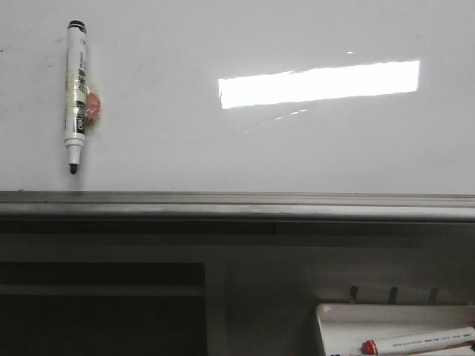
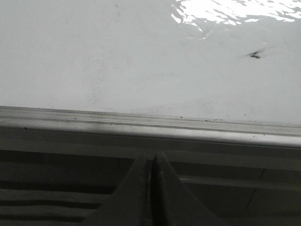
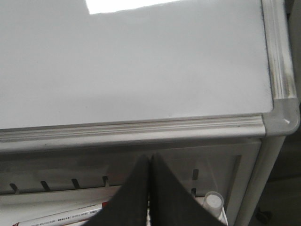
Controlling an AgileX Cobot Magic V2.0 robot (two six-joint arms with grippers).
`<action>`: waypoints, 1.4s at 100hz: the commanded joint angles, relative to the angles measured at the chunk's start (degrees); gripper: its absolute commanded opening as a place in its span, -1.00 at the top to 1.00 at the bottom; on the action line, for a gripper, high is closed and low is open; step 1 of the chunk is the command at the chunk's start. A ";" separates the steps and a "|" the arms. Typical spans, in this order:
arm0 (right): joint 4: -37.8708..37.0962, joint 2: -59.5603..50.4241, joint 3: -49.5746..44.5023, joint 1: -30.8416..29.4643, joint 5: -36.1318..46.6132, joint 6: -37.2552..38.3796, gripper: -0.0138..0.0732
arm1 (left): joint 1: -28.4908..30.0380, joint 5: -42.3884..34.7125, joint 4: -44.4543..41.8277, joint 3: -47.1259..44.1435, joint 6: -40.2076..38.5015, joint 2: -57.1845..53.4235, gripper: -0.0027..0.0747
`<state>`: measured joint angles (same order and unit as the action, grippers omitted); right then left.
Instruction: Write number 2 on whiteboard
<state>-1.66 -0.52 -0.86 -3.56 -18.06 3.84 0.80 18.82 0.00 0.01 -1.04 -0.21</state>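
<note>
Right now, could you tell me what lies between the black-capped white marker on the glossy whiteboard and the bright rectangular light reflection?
In the front view, a small reddish lump and bare whiteboard separate the marker from the reflection. No number 2 is drawn.

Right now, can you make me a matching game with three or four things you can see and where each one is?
Things:
1. black marker
2. red-capped marker
3. light reflection
4. left hand

Places:
A. lying in the small white tray
B. shut, below the whiteboard's rail
C. stuck on the whiteboard, far left
D. shining on the board, right of the middle

Pairs: 1-C, 2-A, 3-D, 4-B
</note>
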 commanded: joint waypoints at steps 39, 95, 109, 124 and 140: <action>-3.92 -1.27 -1.34 -0.39 1.56 -0.35 0.85 | 0.02 -3.38 0.00 -0.74 -0.59 -1.51 0.98; -3.92 -1.27 -1.34 -0.39 27.20 -0.35 0.85 | 0.02 -22.45 4.35 -0.64 -0.59 -1.51 0.98; -3.92 -1.27 -1.34 -0.39 30.97 -0.35 0.85 | 0.02 -22.81 4.24 -0.64 -0.59 -1.51 0.98; -3.92 -1.27 -1.34 -0.39 31.11 -0.35 0.85 | 0.13 -22.71 3.79 -0.64 -0.59 -1.51 0.98; -3.71 -1.27 -1.34 -0.39 34.29 -0.20 0.85 | 0.13 -22.71 6.87 -0.64 -0.59 -1.51 0.98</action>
<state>-4.88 -0.52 -0.86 -3.56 10.11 3.72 0.80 0.80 4.60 0.01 -1.04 -0.21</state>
